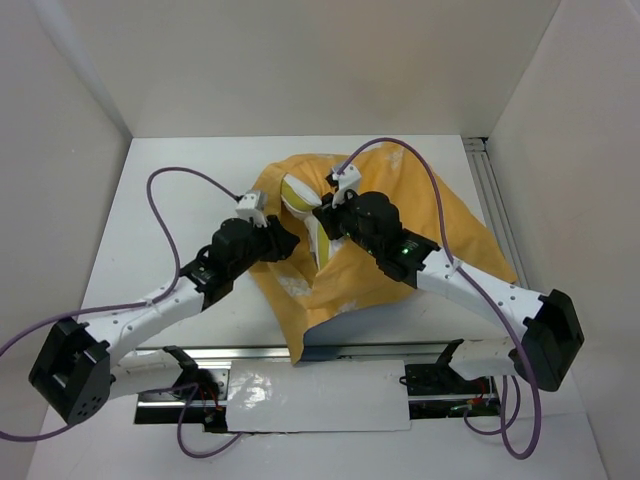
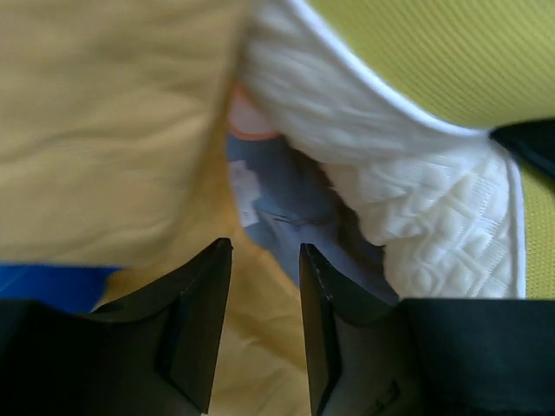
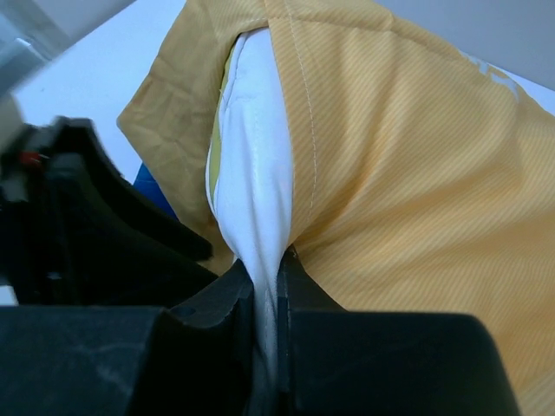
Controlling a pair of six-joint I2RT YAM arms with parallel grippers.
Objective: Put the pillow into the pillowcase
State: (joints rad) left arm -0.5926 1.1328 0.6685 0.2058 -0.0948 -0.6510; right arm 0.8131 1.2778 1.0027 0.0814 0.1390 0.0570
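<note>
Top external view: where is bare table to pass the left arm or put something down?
Bare: the white table left of the orange-yellow fabric pillowcase, crossed by a purple cable, and the strip along the back wall. Crowded: centre, left arm and right arm at the white quilted pillow; right, fabric nearly reaches the rail.

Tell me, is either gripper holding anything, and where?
The right gripper pinches the pillow by its white edge fold; the left gripper is open, holding nothing.

Wore white links [image 1: 150, 310] between black joint housings [image 1: 70, 365]; trailed purple cables [image 1: 151, 190]; showed a green light [image 1: 403, 249] on the right arm [image 1: 480, 285]; ended in black fingers [image 2: 195, 312].
</note>
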